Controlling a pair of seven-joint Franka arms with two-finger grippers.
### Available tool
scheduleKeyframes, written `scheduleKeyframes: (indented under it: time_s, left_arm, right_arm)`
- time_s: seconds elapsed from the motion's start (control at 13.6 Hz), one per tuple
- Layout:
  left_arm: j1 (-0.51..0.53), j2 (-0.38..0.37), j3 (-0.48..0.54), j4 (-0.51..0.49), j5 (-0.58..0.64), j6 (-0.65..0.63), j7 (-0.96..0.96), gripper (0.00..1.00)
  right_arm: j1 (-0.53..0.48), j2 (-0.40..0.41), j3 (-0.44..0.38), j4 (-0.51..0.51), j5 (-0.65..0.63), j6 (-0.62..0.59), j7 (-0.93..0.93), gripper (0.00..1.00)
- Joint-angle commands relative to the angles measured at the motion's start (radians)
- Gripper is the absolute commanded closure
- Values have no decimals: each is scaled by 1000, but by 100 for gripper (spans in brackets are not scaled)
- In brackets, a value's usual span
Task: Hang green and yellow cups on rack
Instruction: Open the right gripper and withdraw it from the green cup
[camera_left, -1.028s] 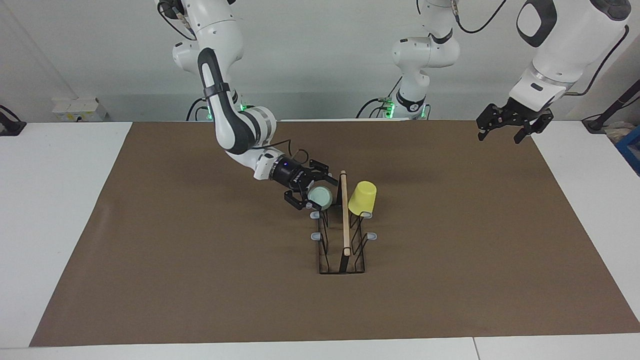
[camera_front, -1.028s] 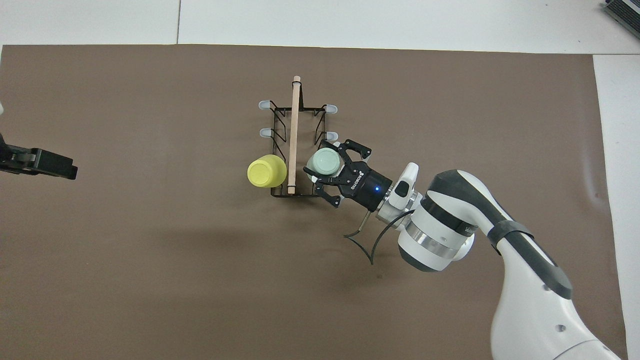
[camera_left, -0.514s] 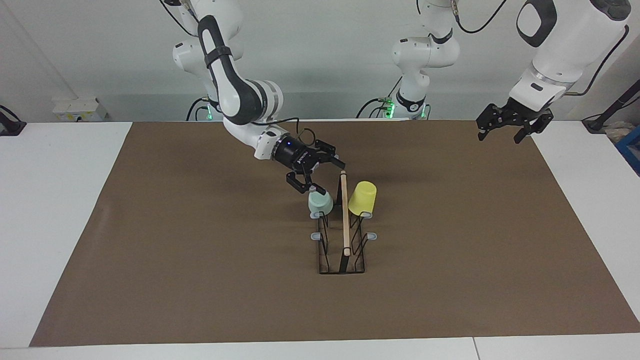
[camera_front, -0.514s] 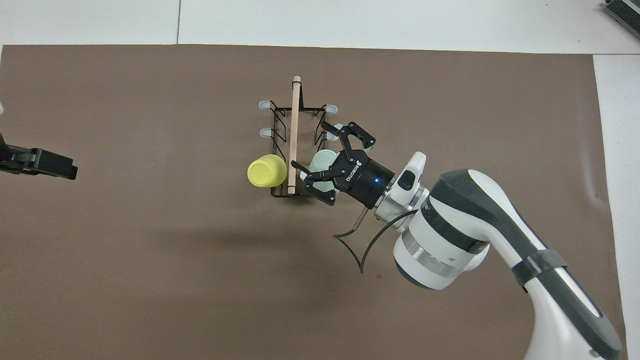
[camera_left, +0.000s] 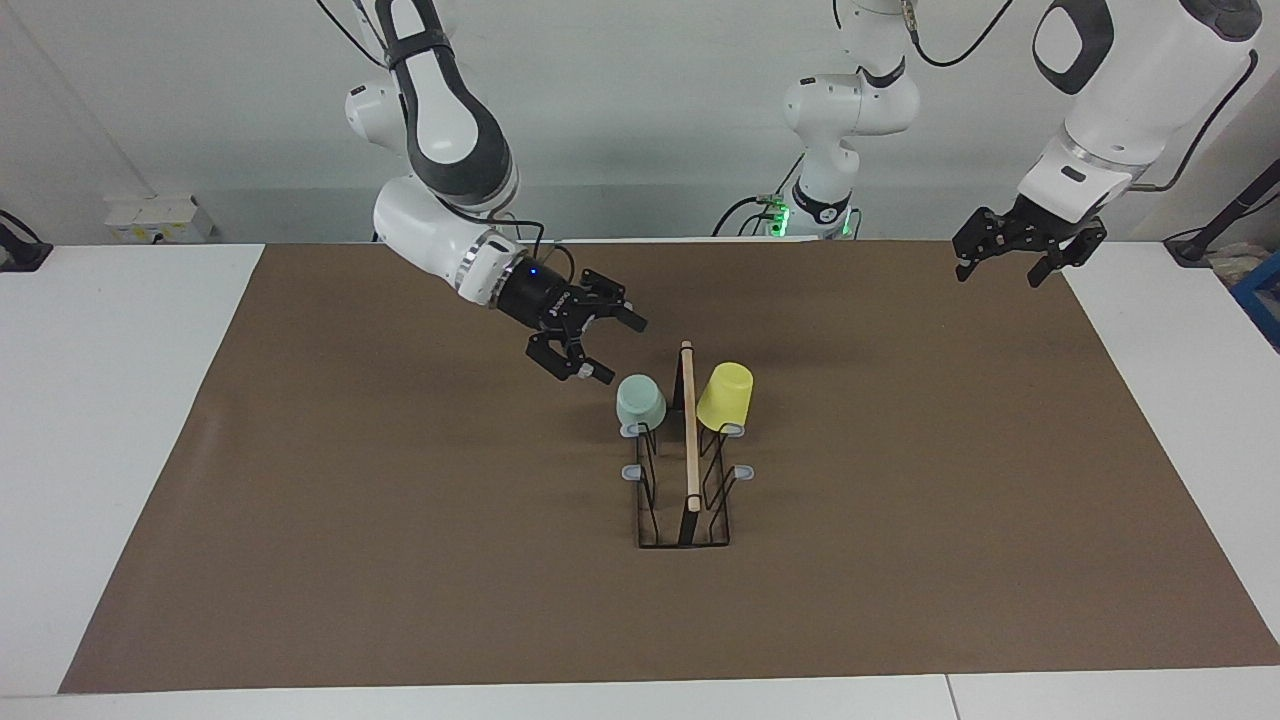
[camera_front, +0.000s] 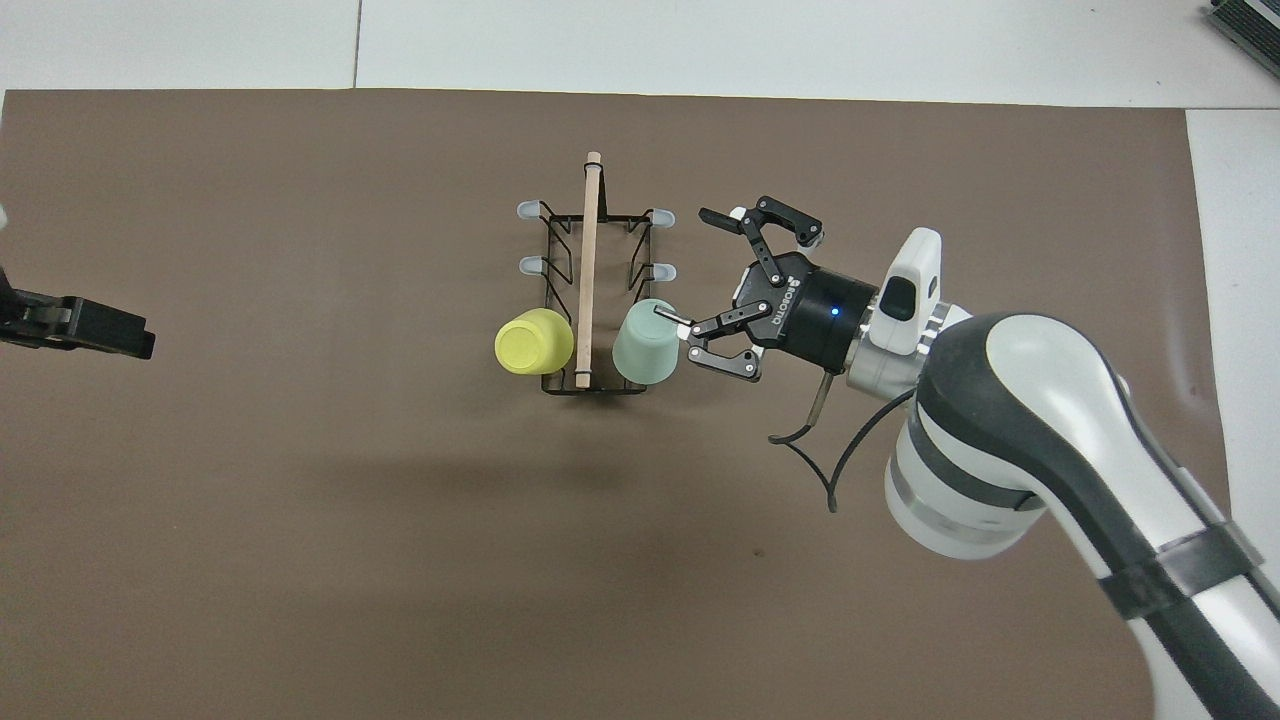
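Both cups sit upside down on the rack (camera_left: 686, 470), on the pair of prongs at the end nearest the robots: the green cup (camera_left: 640, 401) on the side toward the right arm's end of the worktop (camera_left: 400, 560), the yellow cup (camera_left: 725, 394) on the side toward the left arm's end, with the wooden rod (camera_left: 689, 425) between them. The other four prongs carry nothing.

The right gripper (camera_left: 587, 346) hangs in the air just beside the green cup, its fingers spread wide and grasping nothing. To my eye the hanging is done and what is left is a clean exit. The way to do that well is to lift up and away from the rack, fingers kept apart, so neither fingertip catches the cup's rim or the wire and tips the cup off its prong.

The left gripper (camera_left: 1020, 248) waits high over the worktop's edge at its own end, fingers parted and empty.

From across the table you see that a clear gap separates the right gripper from the green cup (camera_front: 646, 341) and that it is raised off the worktop. From above, one fingertip seems to overlap the cup's edge, which misleads. The overhead view, though, shows both cups' flat bottoms facing up and the rack's (camera_front: 590, 300) two rows of capped prongs plainly, while the left gripper (camera_front: 80, 325) barely enters at the margin.
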Motion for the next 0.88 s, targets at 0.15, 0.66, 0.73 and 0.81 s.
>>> scheduleKeyframes:
  time_s: [0.15, 0.66, 0.73, 0.81]
  left_arm:
    - [3, -28, -5, -26, -5, 2, -7, 0]
    - [17, -30, -4, -27, -7, -1, -7, 0]
    - [17, -28, -4, -27, -7, -7, -7, 0]
    - [17, -30, -4, -27, -7, -8, -7, 0]
  right_arm:
    - [-6, -56, -203, 7, -453, -310, 198, 0]
    - [28, -53, -268, 51, -990, -459, 542, 0]
    - [37, -53, -268, 51, -1063, -458, 614, 0]
    - [32, -53, -265, 53, -1137, -458, 695, 0]
